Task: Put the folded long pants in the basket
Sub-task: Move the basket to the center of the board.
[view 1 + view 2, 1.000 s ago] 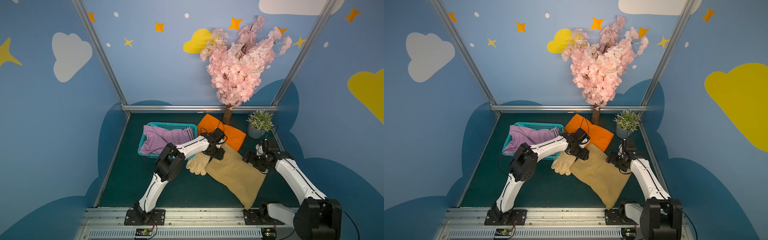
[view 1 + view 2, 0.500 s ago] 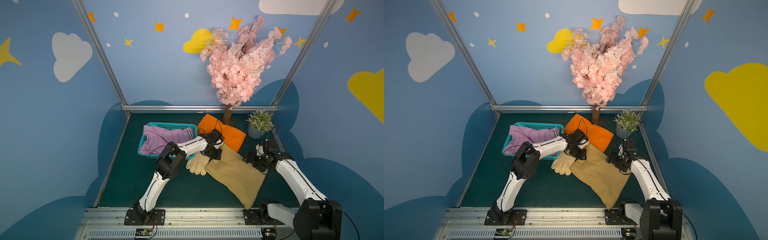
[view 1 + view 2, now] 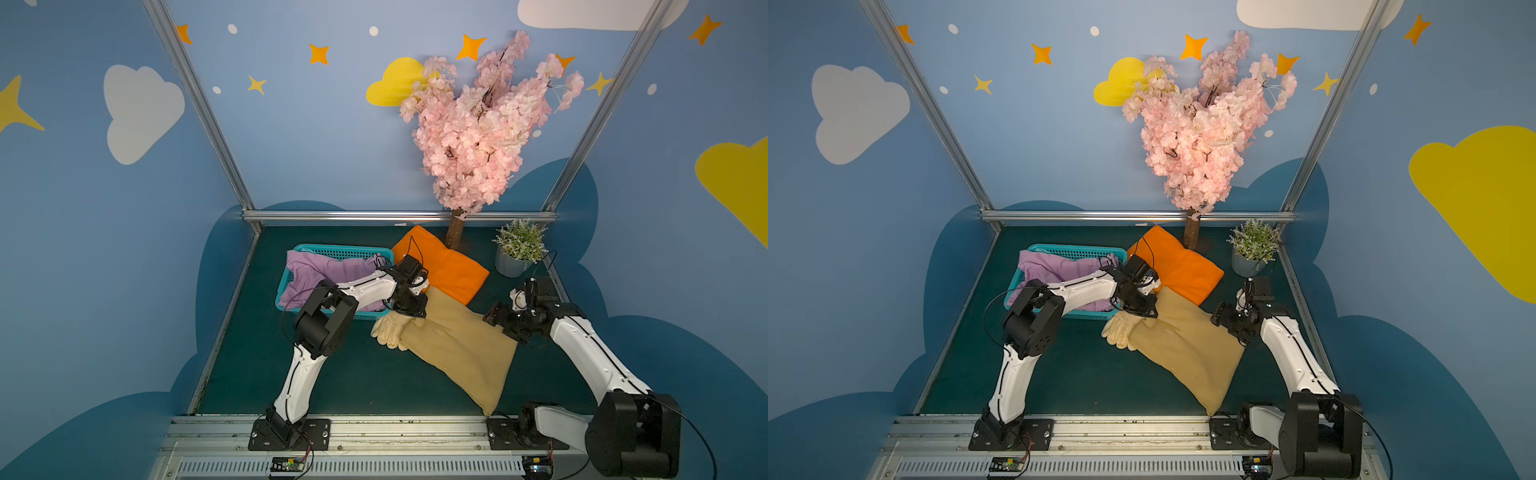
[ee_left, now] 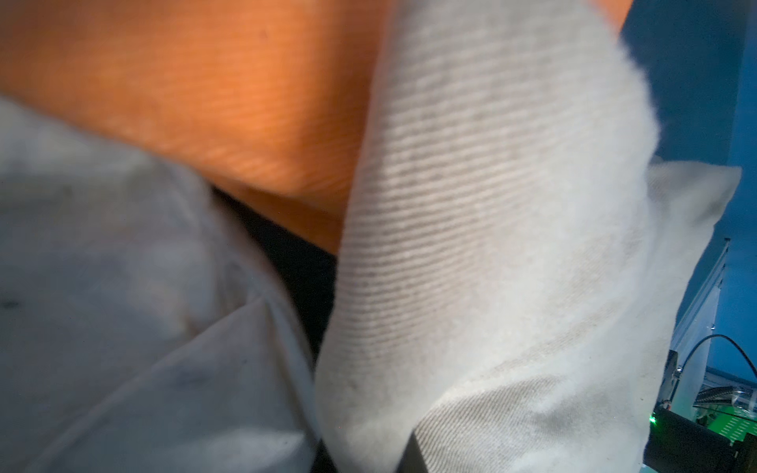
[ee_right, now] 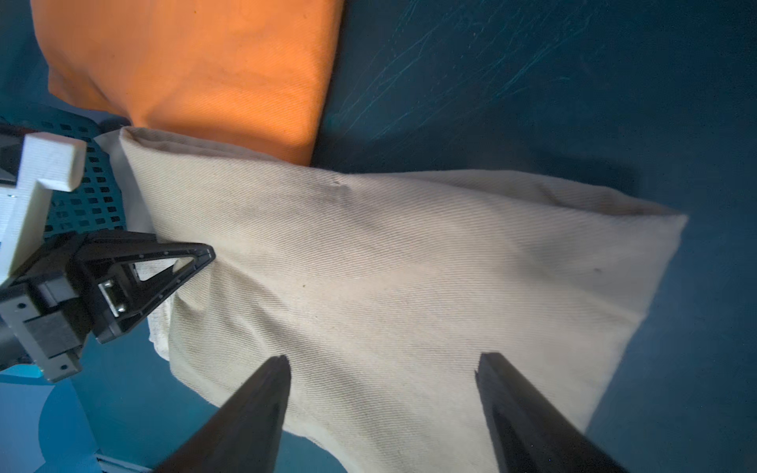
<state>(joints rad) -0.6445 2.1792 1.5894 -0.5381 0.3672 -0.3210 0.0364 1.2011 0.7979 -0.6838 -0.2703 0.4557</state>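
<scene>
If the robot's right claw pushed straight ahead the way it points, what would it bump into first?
Probably the folded tan cloth trousers: the right gripper, jaws open, aims straight at their flat top. How far off they lie is unclear.

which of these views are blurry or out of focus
left wrist view: too close, tan pants and orange pants go soft, smeared in places; right wrist view: weave crisp, right gripper dark and soft; both top views: sharp, evenly lit.
</scene>
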